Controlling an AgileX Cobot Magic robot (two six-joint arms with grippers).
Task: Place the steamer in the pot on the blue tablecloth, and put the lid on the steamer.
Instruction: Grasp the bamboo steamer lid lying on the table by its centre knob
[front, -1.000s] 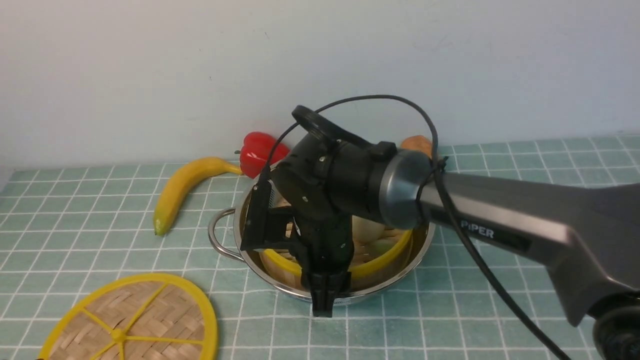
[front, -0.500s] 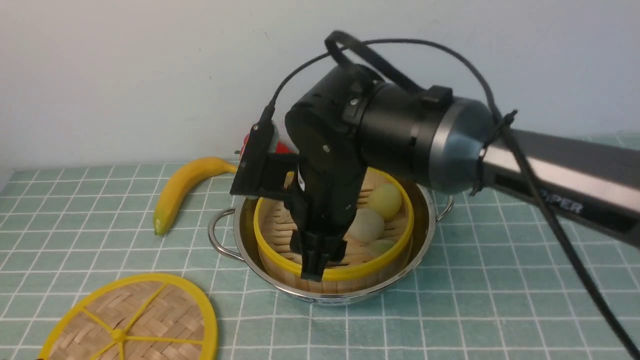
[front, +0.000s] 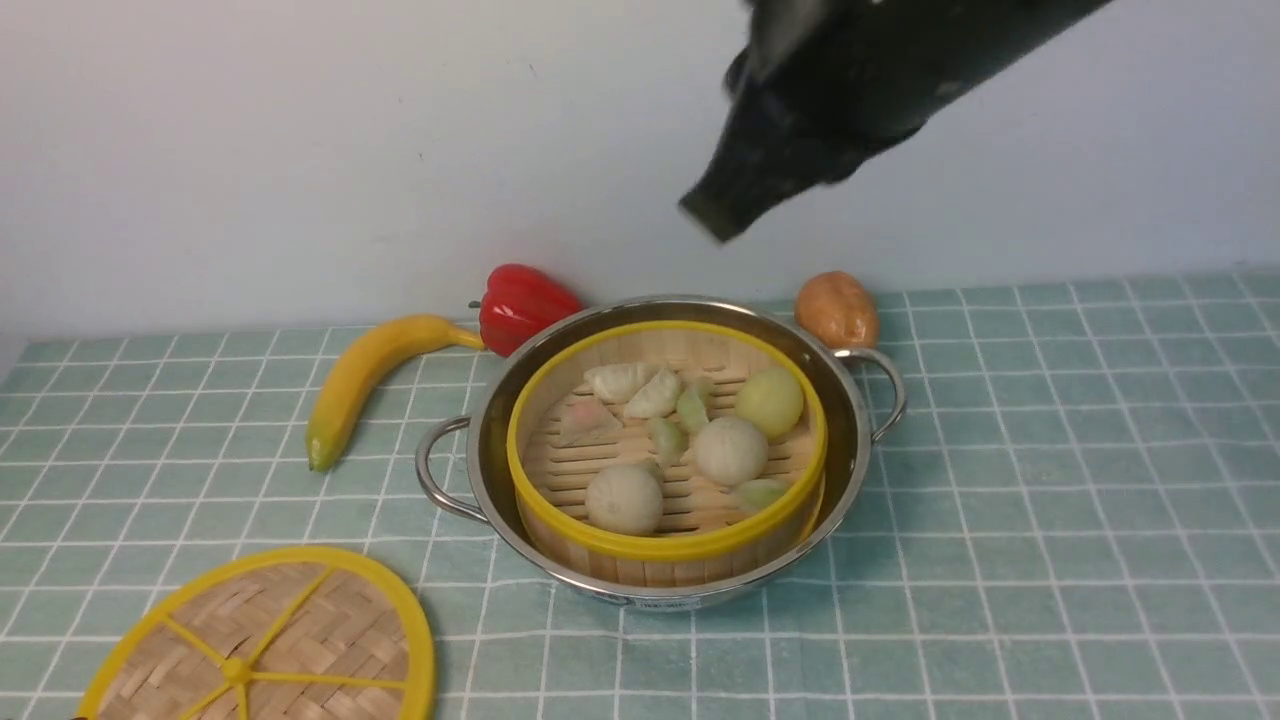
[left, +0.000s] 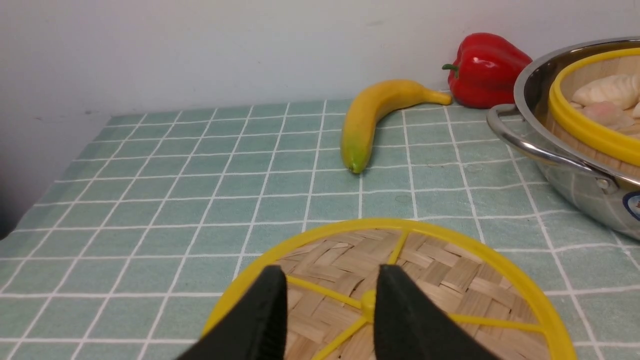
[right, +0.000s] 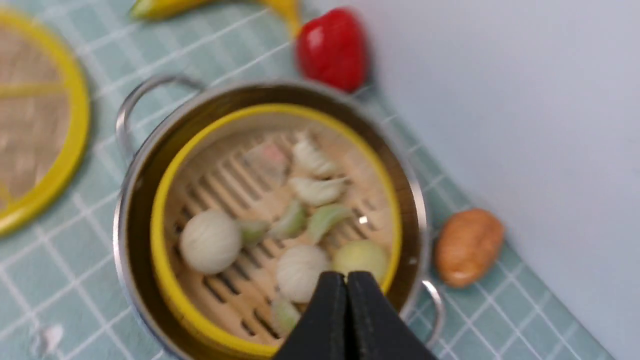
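Steamer (front: 665, 545) already seated in pot (front: 845, 440), frame centre, on blue tablecloth (front: 1050, 560). Lid (front: 300, 620) step in hand: flat at lower left, not yet on. Left jaws half spread well above the table, not pinching; right jaws pressed together, empty, upper right. Next: grip lid, lift, centre over steamer. Blue sticker (left: 634, 205) on pot unreadable.

A mock kitchen on a robot test table: the blue tablecloth (front: 1000, 500) runs to a bare pale wall (front: 250, 150), a banana (front: 365, 375), red pepper (front: 522, 305) and potato (front: 838, 308) line its far edge, and a black robot arm (front: 830, 90) hangs above the pot (front: 846, 440).
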